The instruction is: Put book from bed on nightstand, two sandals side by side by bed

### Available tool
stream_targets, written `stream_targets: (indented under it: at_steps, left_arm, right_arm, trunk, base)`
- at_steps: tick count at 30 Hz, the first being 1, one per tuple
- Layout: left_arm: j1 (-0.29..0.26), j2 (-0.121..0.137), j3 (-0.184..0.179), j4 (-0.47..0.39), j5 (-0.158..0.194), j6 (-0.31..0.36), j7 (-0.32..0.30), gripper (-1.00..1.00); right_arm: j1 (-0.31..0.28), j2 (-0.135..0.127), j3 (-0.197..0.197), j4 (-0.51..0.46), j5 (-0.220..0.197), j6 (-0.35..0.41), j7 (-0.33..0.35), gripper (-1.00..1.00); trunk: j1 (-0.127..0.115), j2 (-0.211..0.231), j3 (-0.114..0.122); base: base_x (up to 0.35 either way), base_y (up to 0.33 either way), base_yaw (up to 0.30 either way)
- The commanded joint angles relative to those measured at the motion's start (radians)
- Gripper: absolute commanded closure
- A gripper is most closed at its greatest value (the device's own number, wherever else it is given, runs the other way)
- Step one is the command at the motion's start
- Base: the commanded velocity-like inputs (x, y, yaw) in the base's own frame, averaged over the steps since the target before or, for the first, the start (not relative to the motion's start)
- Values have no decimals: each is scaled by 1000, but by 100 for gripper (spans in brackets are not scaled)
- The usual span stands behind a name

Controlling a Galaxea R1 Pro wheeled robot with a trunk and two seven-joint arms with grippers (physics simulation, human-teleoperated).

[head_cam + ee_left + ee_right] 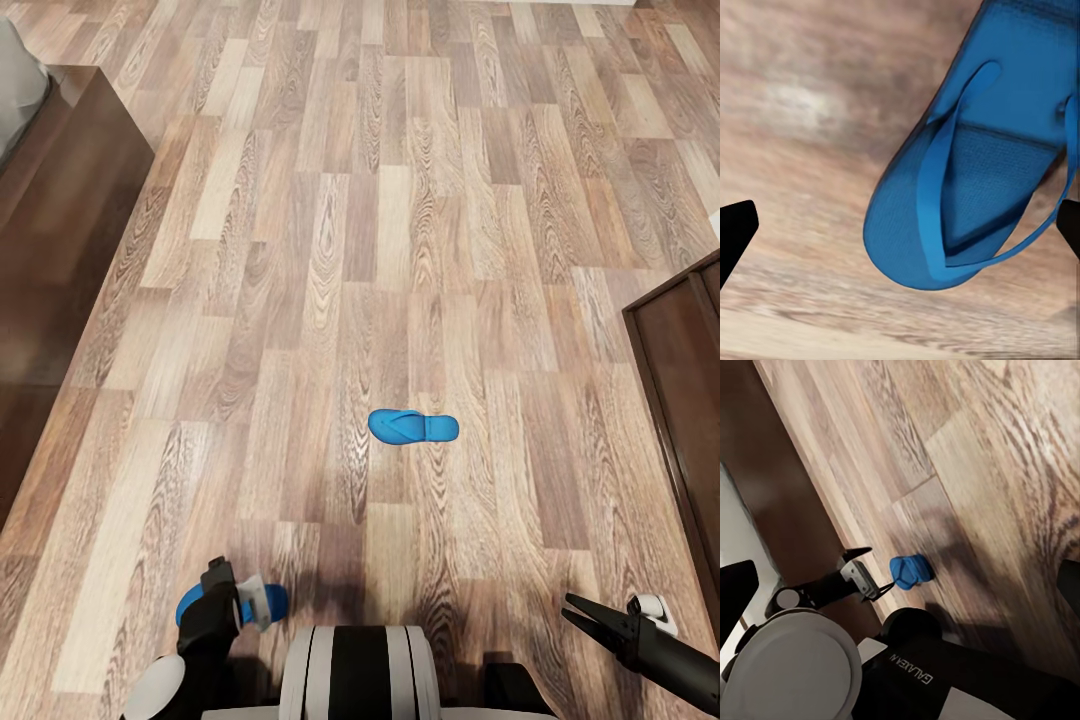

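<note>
Head view: a bright blue sandal (413,427) is seen lying flat on the wood plank floor (400,200) of the bedroom, well apart from the bed (40,200), whose dark wooden frame and a sliver of pale mattress are caught at the picture's upper left. A second sandal (232,605) lies on the floor below the left gripper (222,600) — its blue sole is seen on either side of the dark fingers, but it is not clamped between them. In the left wrist view the second sandal (975,157) is shown close up, strap side towards the camera, with the floor blurred behind it. The right gripper (590,615) is held out over the floor with its jaws spread open and nothing between them. A dark brown cabinet (685,400) is glimpsed at the right edge; whether it is a nightstand cannot be told. In the right wrist view, the left gripper (870,574) and a scrap of blue sandal (911,571) are picked out beside the robot's trunk (937,675).

The task is judged to be not yet done — one sandal is still below the open left gripper, the other is left in the open, and neither is yet set beside the bed. The book's whereabouts cannot be told.
</note>
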Motion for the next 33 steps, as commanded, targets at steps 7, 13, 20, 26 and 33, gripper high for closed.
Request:
stream_targets:
  at_steps: [7, 13, 20, 26, 33]
  left_arm:
    - [0, 11, 0, -1, -7, 3, -16, -100]
    - [0, 10, 0, -1, -7, 4, -17, -100]
    - [0, 9, 0, -6, -7, 4, -16, -100]
    - [-1, 10, 0, -29, -7, 4, -17, -100]
    - [-1, 10, 0, -32, -7, 4, -16, -100]
  right_arm:
    - [0, 0, 0, 0, -4, 7, 0, -100]
    - [0, 0, 0, 0, -4, 7, 0, -100]
    - [0, 0, 0, 0, -4, 7, 0, -100]
    - [0, 0, 0, 0, -4, 7, 0, -100]
    - [0, 0, 0, 0, -4, 7, 0, -100]
  trunk:
    - [0, 0, -1]
    - [0, 0, -1]
    - [0, 0, -1]
    - [0, 0, -1]
    - [0, 0, -1]
  base:
    - [0, 0, 0]
    - [0, 0, 0]
    - [0, 0, 0]
    - [-66, -11, 0]
    - [-68, -23, 0]
